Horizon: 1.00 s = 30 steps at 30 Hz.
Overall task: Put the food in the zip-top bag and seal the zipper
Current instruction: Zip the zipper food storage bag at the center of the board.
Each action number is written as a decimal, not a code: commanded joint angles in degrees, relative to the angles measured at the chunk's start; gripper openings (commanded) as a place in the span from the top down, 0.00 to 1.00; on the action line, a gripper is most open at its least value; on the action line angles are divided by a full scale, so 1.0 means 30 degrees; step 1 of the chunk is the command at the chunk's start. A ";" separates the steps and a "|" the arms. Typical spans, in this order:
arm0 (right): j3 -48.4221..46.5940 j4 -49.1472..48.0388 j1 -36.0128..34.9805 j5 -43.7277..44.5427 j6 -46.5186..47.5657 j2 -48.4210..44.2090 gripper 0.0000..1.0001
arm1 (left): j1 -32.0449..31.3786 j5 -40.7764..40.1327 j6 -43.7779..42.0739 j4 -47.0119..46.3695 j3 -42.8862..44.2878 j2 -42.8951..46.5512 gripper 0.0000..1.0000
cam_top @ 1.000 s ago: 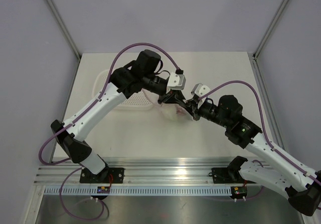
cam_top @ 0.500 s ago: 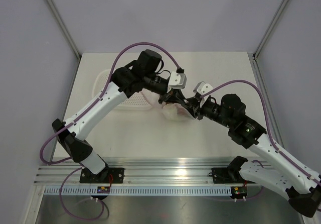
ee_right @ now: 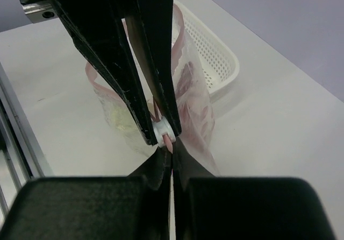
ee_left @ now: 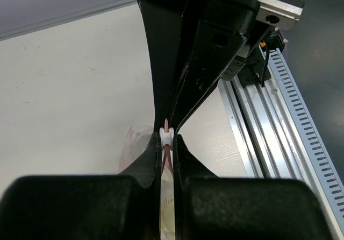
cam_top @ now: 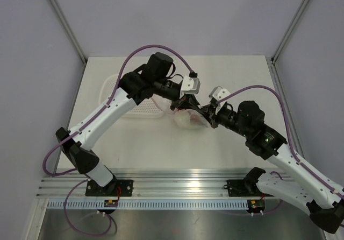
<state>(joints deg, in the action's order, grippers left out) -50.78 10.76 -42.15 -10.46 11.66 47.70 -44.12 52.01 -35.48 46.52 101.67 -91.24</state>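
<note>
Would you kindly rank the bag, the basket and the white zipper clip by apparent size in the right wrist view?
1. bag, though it is nearer the camera and hides part of the basket
2. basket
3. white zipper clip, clearly smallest

Both arms bend inward so the left gripper (cam_top: 185, 104) and right gripper (cam_top: 203, 112) meet tip to tip, each with fingers pressed together.

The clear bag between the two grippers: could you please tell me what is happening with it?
Over the middle of the table, the left gripper and right gripper are each shut on the zipper at the mouth of the zip-top bag, tip to tip, holding it upright. Pinkish and green food shows through the plastic. The white basket sits behind.
</note>
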 commanded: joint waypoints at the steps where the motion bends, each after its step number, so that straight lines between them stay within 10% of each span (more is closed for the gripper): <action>1: 0.0111 -0.3353 0.0134 0.2513 -0.0808 -0.0811 1.00 | -0.0001 0.0067 0.0110 -0.0068 0.0535 -0.0026 1.00; 19: 0.1372 -0.4556 0.0134 0.8757 -0.0577 -0.3244 1.00 | 0.3015 0.0301 0.0372 0.0049 -0.0490 -0.0202 1.00; 30: 0.1577 -0.3941 0.0134 1.2011 0.0272 -0.3859 1.00 | 0.6413 -0.0226 0.3212 -0.3404 -0.6135 0.2960 1.00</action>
<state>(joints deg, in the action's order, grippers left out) -44.86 4.01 -42.54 16.23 10.15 39.00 -28.77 55.20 -29.63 39.22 87.96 -87.07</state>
